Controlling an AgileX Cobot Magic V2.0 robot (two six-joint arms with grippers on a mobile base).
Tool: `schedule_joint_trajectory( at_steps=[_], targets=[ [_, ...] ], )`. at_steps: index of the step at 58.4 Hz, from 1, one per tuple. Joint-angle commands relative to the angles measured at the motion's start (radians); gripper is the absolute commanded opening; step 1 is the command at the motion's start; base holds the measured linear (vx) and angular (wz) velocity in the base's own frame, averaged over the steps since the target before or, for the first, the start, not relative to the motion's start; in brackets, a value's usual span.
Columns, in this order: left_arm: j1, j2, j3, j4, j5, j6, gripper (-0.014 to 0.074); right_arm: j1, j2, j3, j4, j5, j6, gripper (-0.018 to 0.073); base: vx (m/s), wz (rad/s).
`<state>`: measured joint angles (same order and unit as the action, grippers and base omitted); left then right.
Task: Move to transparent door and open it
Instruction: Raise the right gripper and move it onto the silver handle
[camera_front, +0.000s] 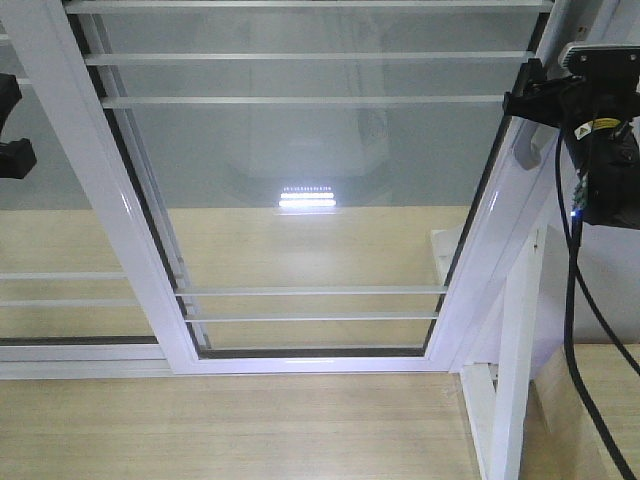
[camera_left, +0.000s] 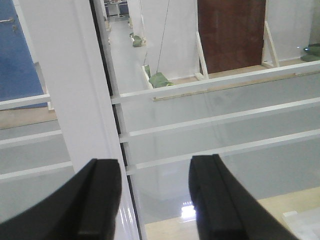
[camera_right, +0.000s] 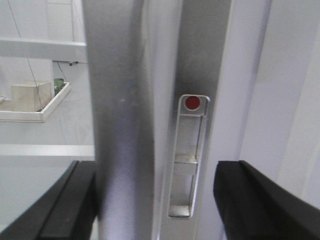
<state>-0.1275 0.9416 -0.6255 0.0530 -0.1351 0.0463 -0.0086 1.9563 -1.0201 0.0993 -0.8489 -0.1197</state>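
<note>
On the front-facing camera I am seeing the transparent door (camera_front: 310, 180) filling the middle of the frame, with thin white bars crossing its glass above a pale wooden floor (camera_front: 250, 430). Its grey pull handle (camera_front: 527, 150) is sitting on the right stile. The right gripper (camera_front: 525, 98) is reaching in at the handle from the right edge. The left gripper (camera_front: 12, 130) is only peeking in at the left edge, well apart from the handle.

On the left wrist camera, the left gripper (camera_left: 156, 200) is standing released, its black fingers (camera_left: 100, 200) spread with nothing clamped. A white upright (camera_left: 75, 100) is running up just beside the left finger, with glass and bars to its right.

On the right wrist camera, the right gripper (camera_right: 165, 200) is spread wide and straddling the pull handle (camera_right: 120, 125). The handle is lying close against the left finger (camera_right: 70, 205), and the other finger is standing apart. A recessed latch (camera_right: 187, 165) with a red dot (camera_right: 192, 102) is showing between the fingers.
</note>
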Motion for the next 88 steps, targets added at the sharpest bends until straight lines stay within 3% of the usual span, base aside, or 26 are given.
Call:
schedule_joint_trajectory(
  at_steps=[1,14,47,88],
  targets=[
    [0.000,-0.011,-0.037,-0.006,-0.083,-0.009,0.0450,-0.006,-0.047,-0.032,-0.028,-0.095,0.009,0.0454,0.00,0.00],
    [0.000,-0.011,-0.037,-0.006,-0.085,-0.009,0.0450,-0.003,-0.039,-0.032,-0.064,-0.099,0.039,0.0380,0.00,0.00],
    [0.000,-0.011,-0.037,-0.006,-0.085,-0.009,0.0450,0.011,-0.039,-0.032,-0.150,-0.093,0.038,0.0378,0.00,0.00],
    [0.000,-0.011,-0.034,-0.006,-0.079,-0.009,0.0450,0.189,-0.039,-0.032,-0.176,-0.115,0.035,0.0378,0.00,0.00]
  ],
)
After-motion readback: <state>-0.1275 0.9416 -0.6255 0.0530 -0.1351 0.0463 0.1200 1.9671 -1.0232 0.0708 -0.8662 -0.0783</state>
